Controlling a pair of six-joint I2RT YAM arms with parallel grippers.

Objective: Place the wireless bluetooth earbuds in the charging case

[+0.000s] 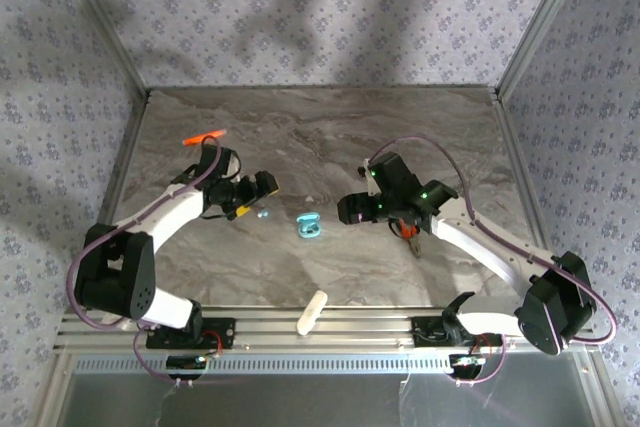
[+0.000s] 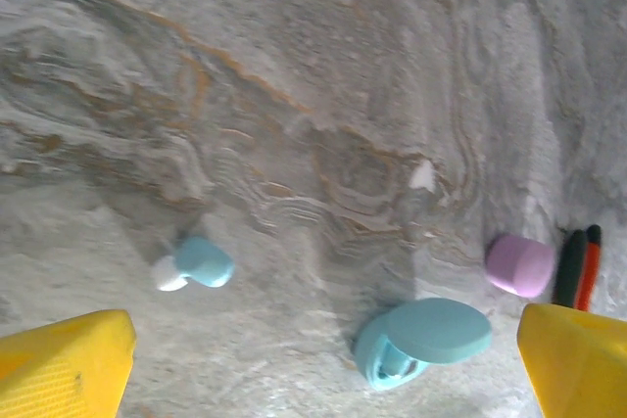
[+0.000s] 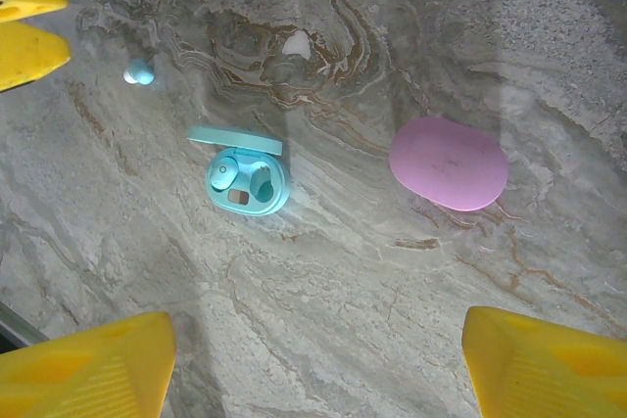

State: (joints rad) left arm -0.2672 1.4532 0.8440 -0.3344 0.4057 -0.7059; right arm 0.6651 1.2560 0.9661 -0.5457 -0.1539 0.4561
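**Worktop.** A marble-patterned surface walled on three sides, with two arms mounted at its near edge. The left arm and the right arm both reach inward toward the middle.

**Left end effector.** Its yellow fingers are spread as wide as they go, at the two lower corners of the left wrist view. Nothing lies between them.

**Right end effector.** Its fingers are likewise set wide apart. They grip nothing and are poised above the worktop.

**Pink case.** A closed oval pebble lying flat, to the right of the teal case in the right wrist view and apart from it.

**Teal charging case.** It lies on the worktop between the two end effectors with its lid open. One of its wells shows a pale rounded form, but it cannot be told whether this is a seated bud.

**White oblong object.** It rests on the rail at the near edge.

**Black-and-red tool.** It lies just beside the pink case.

**Small orange object.** It sits on the worktop beyond the left arm.

**Loose earbud.** It is light teal with a whitish tip and lies on bare worktop between the left end effector and the teal charging case, nearer the former. It touches neither and is outside the case.
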